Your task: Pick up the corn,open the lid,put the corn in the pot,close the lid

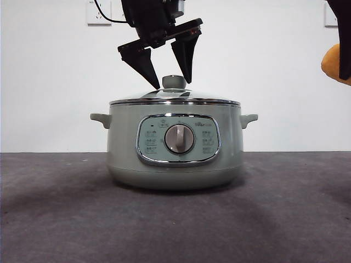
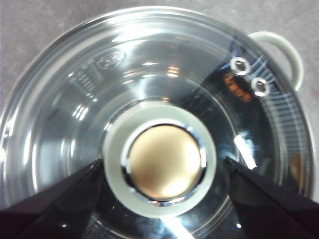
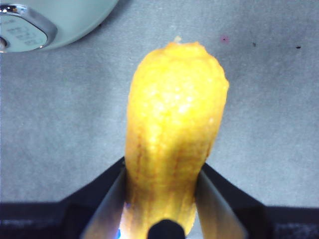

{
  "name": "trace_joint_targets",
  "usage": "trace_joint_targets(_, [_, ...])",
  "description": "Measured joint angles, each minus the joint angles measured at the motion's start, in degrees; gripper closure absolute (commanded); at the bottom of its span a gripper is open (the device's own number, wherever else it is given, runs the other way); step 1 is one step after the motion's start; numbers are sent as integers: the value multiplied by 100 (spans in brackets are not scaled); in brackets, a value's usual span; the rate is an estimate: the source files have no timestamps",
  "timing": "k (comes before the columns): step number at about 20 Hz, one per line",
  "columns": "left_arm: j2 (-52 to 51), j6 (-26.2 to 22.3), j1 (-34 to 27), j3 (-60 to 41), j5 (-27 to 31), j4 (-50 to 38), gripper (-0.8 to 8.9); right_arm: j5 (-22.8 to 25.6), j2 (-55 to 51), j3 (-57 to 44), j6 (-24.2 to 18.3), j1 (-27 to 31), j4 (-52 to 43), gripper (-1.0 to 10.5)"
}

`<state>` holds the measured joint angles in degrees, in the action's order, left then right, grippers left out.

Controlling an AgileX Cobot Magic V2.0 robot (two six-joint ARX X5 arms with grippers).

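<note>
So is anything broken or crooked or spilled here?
Nothing stands out. The round clear glass lid sits level on the pale green electric pot. The left gripper hangs open around the lid's knob, and the right gripper holds the stubby yellow corn cob off to the side.

The pot is a pale sage green all over, with a chrome frame around its lighter green panel and a silver dial dead centre. On top of the pot, the lid is clear glass with a shiny steel rim, and its knob is pale green with a gold-ish metallic cap. The corn is bright yellow shading to orange, with bumpy rows. Both grippers' jaws are black, and the table under the pot is dark grey.
</note>
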<state>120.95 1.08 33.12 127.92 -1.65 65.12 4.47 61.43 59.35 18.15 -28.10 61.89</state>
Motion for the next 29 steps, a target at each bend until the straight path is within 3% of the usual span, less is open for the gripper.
trace_joint_targets(2, [2, 0, 37, 0, 0, -17, 423, 0, 0, 0, 0, 0, 2, 951])
trace_joint_targets(9, [0, -22, 46, 0, 63, -35, 827, 0, 0, 0, 0, 0, 131, 951])
trace_joint_targets(20, [-24, -66, 44, -13, 63, -223, 822, 0, 0, 0, -4, 0, 122, 951])
trace_joint_targets(29, [-800, -164, -46, -26, 151, -608, 823, -50, 7, 0, -4, 0, -264, 954])
